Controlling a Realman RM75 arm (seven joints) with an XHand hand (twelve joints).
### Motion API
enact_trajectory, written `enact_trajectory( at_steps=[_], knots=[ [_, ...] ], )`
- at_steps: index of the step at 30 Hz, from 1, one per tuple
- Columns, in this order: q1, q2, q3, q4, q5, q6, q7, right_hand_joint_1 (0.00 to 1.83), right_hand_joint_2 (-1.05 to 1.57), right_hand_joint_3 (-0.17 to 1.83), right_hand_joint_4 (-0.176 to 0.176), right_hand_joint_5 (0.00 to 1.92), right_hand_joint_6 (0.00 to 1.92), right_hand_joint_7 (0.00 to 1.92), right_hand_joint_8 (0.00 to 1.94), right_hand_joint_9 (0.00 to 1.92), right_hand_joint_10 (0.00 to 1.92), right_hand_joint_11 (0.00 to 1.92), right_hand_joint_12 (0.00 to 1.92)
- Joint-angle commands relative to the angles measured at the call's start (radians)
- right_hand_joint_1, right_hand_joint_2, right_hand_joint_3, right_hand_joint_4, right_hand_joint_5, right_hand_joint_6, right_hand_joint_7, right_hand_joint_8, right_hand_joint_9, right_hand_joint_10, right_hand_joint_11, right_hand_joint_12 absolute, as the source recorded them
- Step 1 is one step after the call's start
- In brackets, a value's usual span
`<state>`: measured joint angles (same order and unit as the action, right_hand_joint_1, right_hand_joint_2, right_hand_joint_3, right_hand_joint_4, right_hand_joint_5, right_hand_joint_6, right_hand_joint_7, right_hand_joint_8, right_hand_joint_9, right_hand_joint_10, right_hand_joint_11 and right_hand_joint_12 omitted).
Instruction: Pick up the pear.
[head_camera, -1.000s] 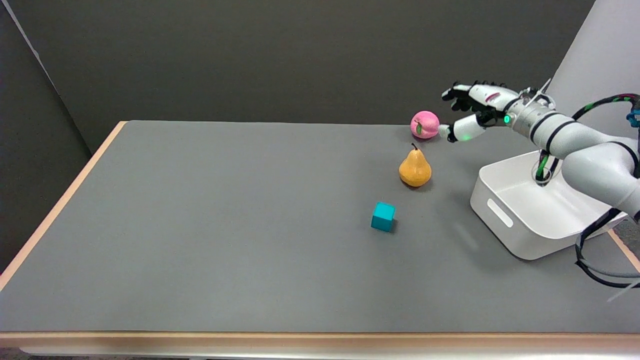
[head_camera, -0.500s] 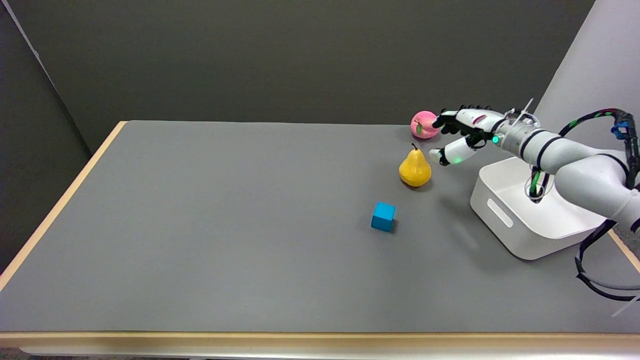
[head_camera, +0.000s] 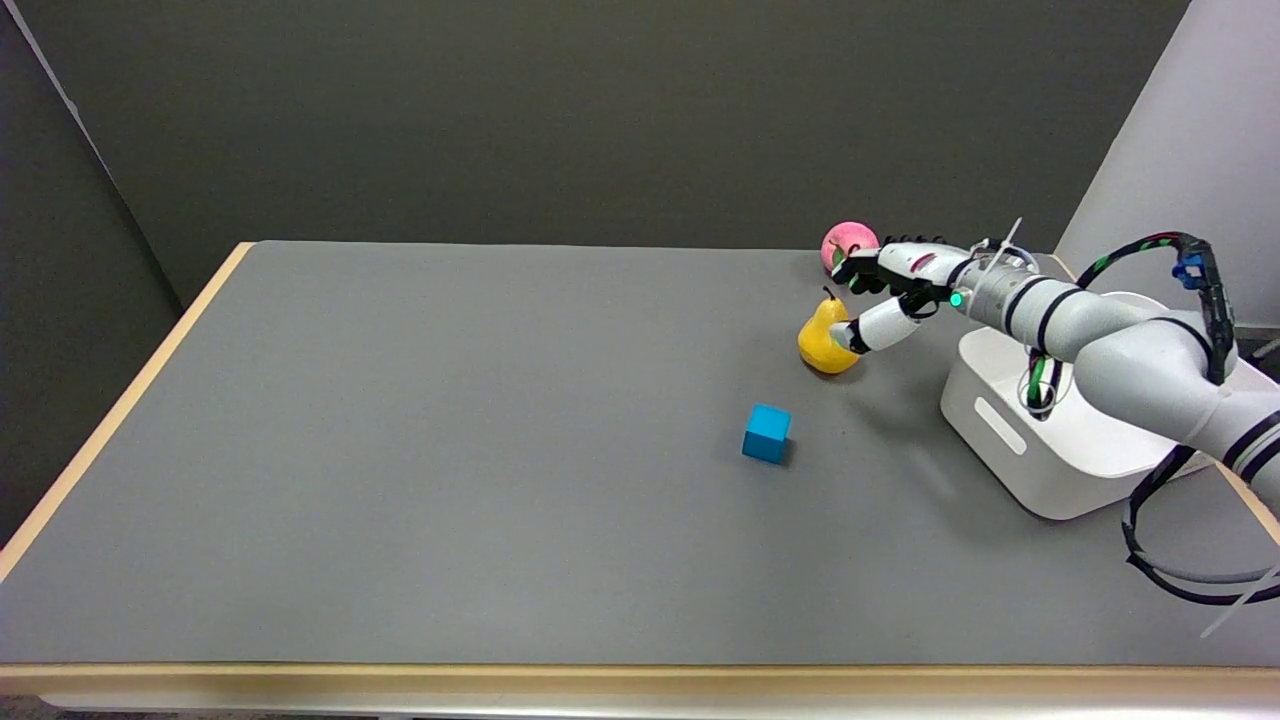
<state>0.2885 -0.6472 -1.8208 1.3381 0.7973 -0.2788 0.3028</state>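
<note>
The pear (head_camera: 824, 340), yellow with a dark stem, is shown standing upright on the grey tabletop (head_camera: 450, 450), toward the far right corner. The right hand (head_camera: 890, 290) is seen reaching in from the right edge at the level of the fruit, its fingers spread apart. The thumb (head_camera: 868, 332) is placed against the pear's right side, while the dark fingers (head_camera: 858, 270) are extended above and behind the stem. No closed grasp is visible, and the pear is seen resting on the surface. A pink peach (head_camera: 843, 242) is partly hidden behind the fingers, close to the far edge. A blue cube (head_camera: 766, 433) is set nearer the front edge, apart from the pear. A white bin (head_camera: 1000, 430) is located at the right edge, beneath the forearm.
</note>
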Motion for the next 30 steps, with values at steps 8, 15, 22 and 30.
enact_trajectory(
  at_steps=[8, 15, 22, 30],
  knots=[
    [0.045, -0.042, -0.070, -0.024, 0.008, -0.061, -0.026, 0.53, 0.56, 0.88, -0.013, 0.27, 0.47, 0.40, 0.43, 0.26, 0.85, 0.20, 1.39],
    [0.048, -0.053, -0.091, -0.030, 0.006, -0.061, -0.096, 0.52, 0.55, 0.88, -0.017, 0.26, 0.47, 0.38, 0.41, 0.25, 0.84, 0.19, 1.39],
    [0.048, -0.066, -0.093, -0.038, 0.008, -0.061, -0.103, 0.52, 0.55, 0.88, -0.018, 0.26, 0.46, 0.37, 0.40, 0.24, 0.83, 0.19, 1.38],
    [0.045, -0.066, -0.098, -0.038, 0.008, -0.052, -0.103, 0.54, 0.55, 0.88, -0.020, 0.26, 0.46, 0.38, 0.40, 0.25, 0.83, 0.19, 1.39]
  ],
)
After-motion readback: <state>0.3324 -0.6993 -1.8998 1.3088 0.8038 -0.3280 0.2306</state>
